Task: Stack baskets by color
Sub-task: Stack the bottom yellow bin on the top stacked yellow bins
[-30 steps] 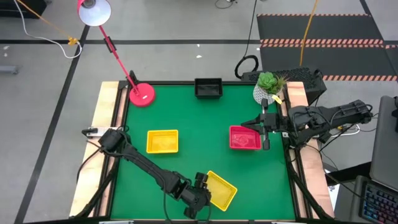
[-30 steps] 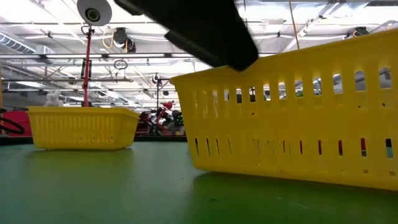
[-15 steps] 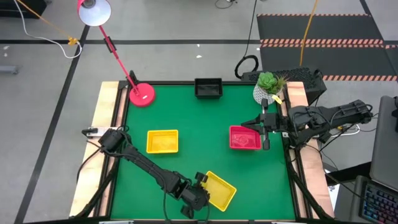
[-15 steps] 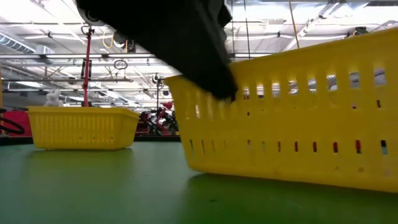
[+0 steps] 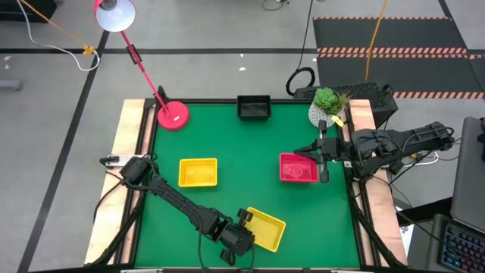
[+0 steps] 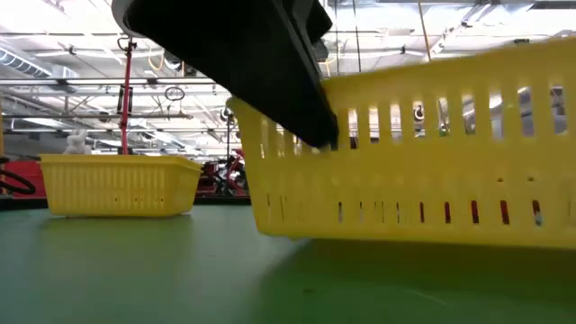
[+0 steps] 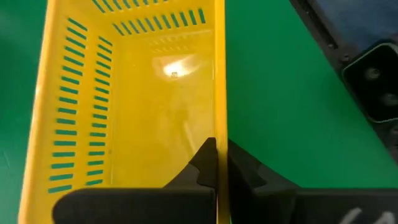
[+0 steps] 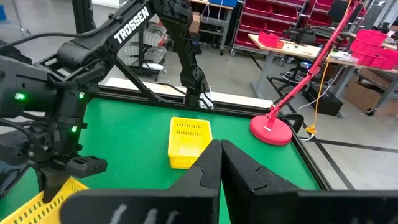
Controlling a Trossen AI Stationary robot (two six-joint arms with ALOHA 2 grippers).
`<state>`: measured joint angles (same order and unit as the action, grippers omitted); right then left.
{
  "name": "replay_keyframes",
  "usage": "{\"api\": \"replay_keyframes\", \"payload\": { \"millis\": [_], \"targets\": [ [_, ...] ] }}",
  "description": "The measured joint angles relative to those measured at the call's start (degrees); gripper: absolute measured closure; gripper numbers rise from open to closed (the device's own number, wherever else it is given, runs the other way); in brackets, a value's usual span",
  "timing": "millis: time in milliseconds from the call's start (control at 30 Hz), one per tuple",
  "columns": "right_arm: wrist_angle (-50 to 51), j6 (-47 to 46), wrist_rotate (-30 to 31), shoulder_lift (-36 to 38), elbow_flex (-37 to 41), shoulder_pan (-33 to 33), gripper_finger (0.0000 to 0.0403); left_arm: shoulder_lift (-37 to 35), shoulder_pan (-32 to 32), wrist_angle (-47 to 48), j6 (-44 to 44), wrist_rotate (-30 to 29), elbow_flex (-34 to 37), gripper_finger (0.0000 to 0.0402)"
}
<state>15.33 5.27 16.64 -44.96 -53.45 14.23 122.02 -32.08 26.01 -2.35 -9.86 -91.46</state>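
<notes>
My left gripper (image 5: 244, 227) is shut on a yellow basket (image 5: 265, 230) near the table's front edge; the low view shows that basket (image 6: 423, 153) close up. A second yellow basket (image 5: 198, 172) stands on its bottom at mid-left. A red-pink basket (image 5: 297, 168) stands at mid-right and a black basket (image 5: 254, 107) at the far edge. My right gripper (image 5: 324, 161) hangs shut in the air by the red-pink basket's right side, touching nothing. My left gripper pinches one long side wall (image 7: 219, 124) of the yellow basket, near the end closest to it, with one finger (image 7: 202, 163) inside the basket and the other outside. The fingers slant down from the table's left. The basket stays upright; whether its bottom is on the table I cannot tell.
A red lamp stands on its round base (image 5: 173, 115) at the far left, its arm reaching back over the table edge. A white plant pot (image 5: 326, 108) stands at the far right corner. Green mat lies bare between the baskets.
My left gripper has shut on the yellow basket's side wall, taking hold. The basket has turned a little on the spot and shifted slightly toward the table's left. My right arm has kept still.
</notes>
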Motion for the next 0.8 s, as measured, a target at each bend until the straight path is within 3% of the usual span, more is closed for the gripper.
{"api": "replay_keyframes", "payload": {
  "millis": [200,600,800],
  "targets": [
    [0.25,-0.02,0.0,0.01,0.0,0.0,0.0403,-3.72,-0.68,7.57,-2.33,-3.16,0.02,0.0396],
    [0.39,-0.03,0.0,0.01,0.0,-0.01,0.0403,-16.99,-3.48,27.09,-9.61,-18.01,0.03,0.0396],
    [0.39,-0.01,0.0,-0.01,0.01,0.0,0.0403,-23.99,-4.99,36.75,-13.54,-20.85,0.0,0.0396]
  ]
}}
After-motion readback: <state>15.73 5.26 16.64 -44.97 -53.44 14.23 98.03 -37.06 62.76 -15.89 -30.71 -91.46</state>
